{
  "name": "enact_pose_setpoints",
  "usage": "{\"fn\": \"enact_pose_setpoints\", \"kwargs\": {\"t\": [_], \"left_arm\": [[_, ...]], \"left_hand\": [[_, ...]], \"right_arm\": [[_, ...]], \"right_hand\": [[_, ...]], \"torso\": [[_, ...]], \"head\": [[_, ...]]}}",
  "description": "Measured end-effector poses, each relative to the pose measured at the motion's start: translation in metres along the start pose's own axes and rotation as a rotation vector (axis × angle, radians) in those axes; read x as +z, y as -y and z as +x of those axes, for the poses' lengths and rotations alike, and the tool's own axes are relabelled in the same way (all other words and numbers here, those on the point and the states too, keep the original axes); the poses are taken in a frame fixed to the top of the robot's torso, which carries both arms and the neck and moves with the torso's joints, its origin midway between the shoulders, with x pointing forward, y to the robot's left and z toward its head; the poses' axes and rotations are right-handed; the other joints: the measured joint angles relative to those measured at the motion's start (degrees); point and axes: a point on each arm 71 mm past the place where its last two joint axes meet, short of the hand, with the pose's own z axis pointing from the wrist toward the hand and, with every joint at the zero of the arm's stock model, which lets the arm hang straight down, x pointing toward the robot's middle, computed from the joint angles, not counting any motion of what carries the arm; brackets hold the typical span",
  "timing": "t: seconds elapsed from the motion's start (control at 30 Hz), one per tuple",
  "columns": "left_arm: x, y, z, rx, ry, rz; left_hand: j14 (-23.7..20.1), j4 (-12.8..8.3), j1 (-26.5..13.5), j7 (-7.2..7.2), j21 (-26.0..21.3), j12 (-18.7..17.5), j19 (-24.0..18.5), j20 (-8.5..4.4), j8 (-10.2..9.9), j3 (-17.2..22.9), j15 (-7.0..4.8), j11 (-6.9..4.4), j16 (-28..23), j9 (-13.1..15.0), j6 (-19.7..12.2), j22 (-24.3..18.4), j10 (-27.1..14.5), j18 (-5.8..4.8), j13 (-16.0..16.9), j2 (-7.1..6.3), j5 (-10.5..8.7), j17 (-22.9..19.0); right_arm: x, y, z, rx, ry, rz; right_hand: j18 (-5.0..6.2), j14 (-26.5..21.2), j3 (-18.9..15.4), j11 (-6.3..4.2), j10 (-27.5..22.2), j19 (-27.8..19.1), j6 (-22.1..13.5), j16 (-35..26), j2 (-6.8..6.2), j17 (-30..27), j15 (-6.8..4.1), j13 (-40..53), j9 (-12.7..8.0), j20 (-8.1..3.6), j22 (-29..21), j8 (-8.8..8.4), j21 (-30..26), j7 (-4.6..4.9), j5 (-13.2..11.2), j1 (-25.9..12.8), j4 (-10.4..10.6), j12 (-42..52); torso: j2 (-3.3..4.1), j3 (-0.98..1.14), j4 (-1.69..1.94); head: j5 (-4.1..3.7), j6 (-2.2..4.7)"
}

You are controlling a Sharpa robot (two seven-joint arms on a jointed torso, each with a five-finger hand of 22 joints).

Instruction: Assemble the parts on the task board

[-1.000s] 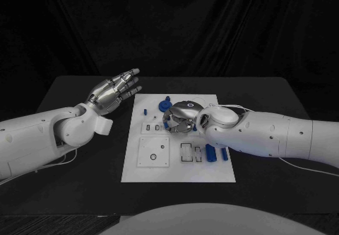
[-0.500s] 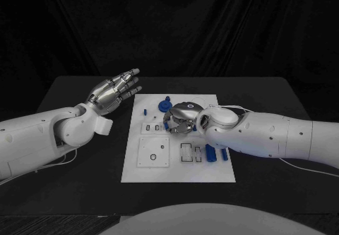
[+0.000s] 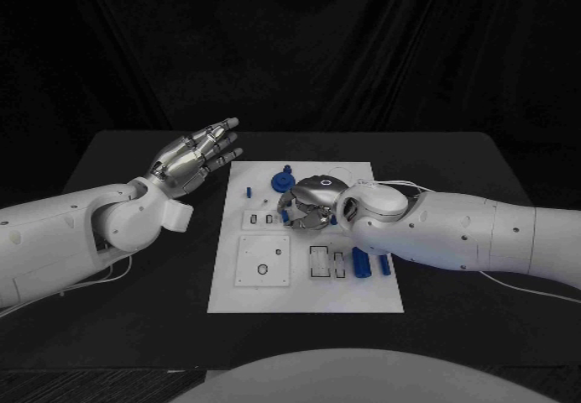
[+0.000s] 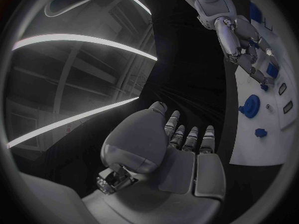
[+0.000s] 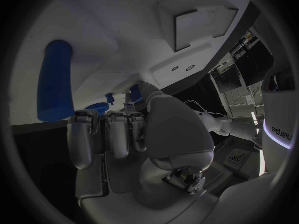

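Right hand point(image 3: 312, 204) sits mid task board point(image 3: 306, 294), fingers curled around a small blue part point(image 3: 287, 215), likely seating it. Left hand point(image 3: 194, 157) hovers at 10 o'clock, fingers spread, staying clear.

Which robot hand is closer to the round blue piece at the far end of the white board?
The right hand. It hangs over the task board, just beside the round blue piece. The left hand is raised off the board's left edge, farther away.

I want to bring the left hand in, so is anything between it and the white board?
Nothing visible stands between them. The left hand hangs open above bare black table just off the white board, at its far corner. The right hand is already over the board's middle, among the blue parts.
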Motion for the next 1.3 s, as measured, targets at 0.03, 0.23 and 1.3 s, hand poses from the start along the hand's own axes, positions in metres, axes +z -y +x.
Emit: {"fn": "enact_pose_setpoints", "kwargs": {"t": [0.03,0.23,1.3], "left_arm": [[0.0,0.0,0.0,0.0,0.0,0.0],[0.0,0.0,0.0,0.0,0.0,0.0],[-0.008,0.005,-0.003,0.078,0.093,0.041]], "left_hand": [[0.0,0.0,0.0,0.0,0.0,0.0,0.0,0.0,0.0,0.0,0.0,0.0,0.0,0.0,0.0,0.0,0.0,0.0,0.0,0.0,0.0,0.0],[0.0,0.0,0.0,0.0,0.0,0.0,0.0,0.0,0.0,0.0,0.0,0.0,0.0,0.0,0.0,0.0,0.0,0.0,0.0,0.0,0.0,0.0],[2.6,-2.7,0.9,3.23,2.6,1.0,4.0,1.8,3.4,1.4,1.12,4.65,5.3,0.4,4.2,1.8,4.4,0.0,1.0,-6.65,-12.29,1.3]], "right_arm": [[0.0,0.0,0.0,-0.001,0.0,0.0],[0.0,0.0,0.0,-0.003,0.001,0.0],[-0.073,0.03,-0.102,-0.06,0.377,-0.03]], "right_hand": [[0.0,0.0,-0.1,0.0,0.0,0.0,-0.6,0.0,0.0,0.0,0.0,0.0,-0.3,0.0,0.0,-0.35,0.0,-0.01,-0.3,0.0,-0.1,0.0],[0.0,0.0,-0.7,0.0,0.0,0.0,-4.0,0.0,0.01,0.0,0.0,0.0,-2.5,0.0,0.0,-2.11,-0.3,-0.16,-2.3,-0.5,-0.1,0.0],[0.0,0.0,-9.7,0.0,0.0,0.0,-4.1,-1.2,-4.51,0.0,-0.01,0.0,-7.8,0.0,0.0,-1.14,-2.3,-0.51,-13.7,-11.6,11.3,0.0]], "torso": [[0.0,0.0,0.0],[0.01,-0.01,0.01],[-0.04,0.02,-0.01]], "head": [[0.0,0.0],[-0.02,0.0],[0.8,0.0]]}}
